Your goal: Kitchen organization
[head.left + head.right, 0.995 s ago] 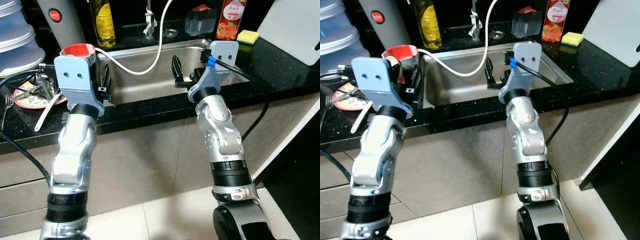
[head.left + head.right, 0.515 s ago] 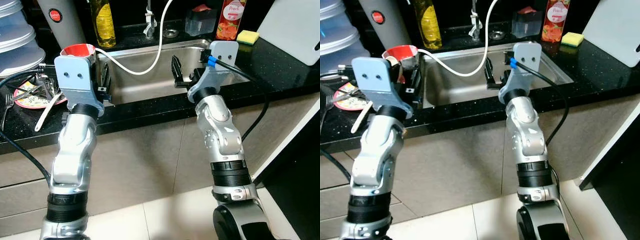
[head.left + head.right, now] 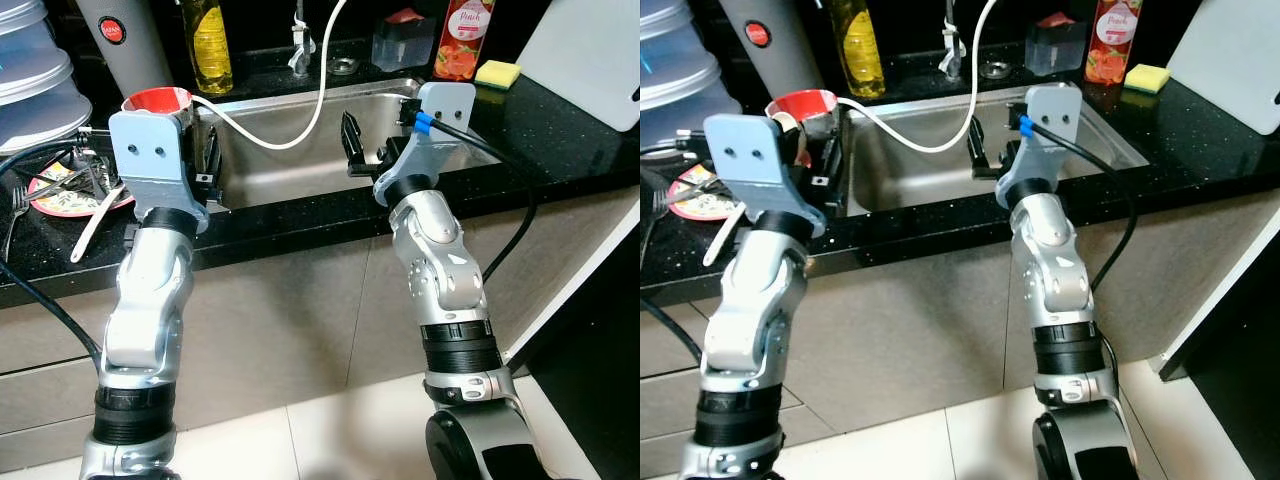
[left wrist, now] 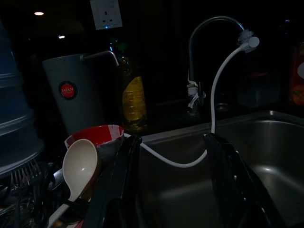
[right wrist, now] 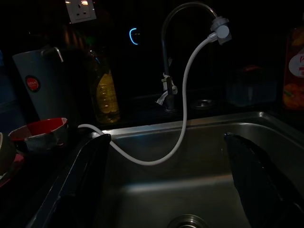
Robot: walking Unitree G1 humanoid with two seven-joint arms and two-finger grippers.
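Observation:
A steel sink (image 3: 290,165) is set into the black counter (image 3: 560,140) in front of me, with a white hose (image 3: 300,120) hanging into it from the faucet (image 5: 173,28). My left gripper (image 4: 173,140) is open and empty, held over the sink's left rim beside a red bowl (image 3: 157,101). My right gripper (image 5: 167,137) is also open and empty, wide apart above the basin toward its right side. Left of the sink lies a patterned plate (image 3: 60,195) with forks and a white spoon (image 3: 95,222) on it.
Along the back stand a grey jug (image 3: 125,45), a yellow oil bottle (image 3: 207,45), a clear box (image 3: 403,40), a peach bottle (image 3: 462,40) and a yellow sponge (image 3: 497,72). A white cutting board (image 3: 590,55) leans at the right. Stacked containers (image 3: 30,80) fill the far left.

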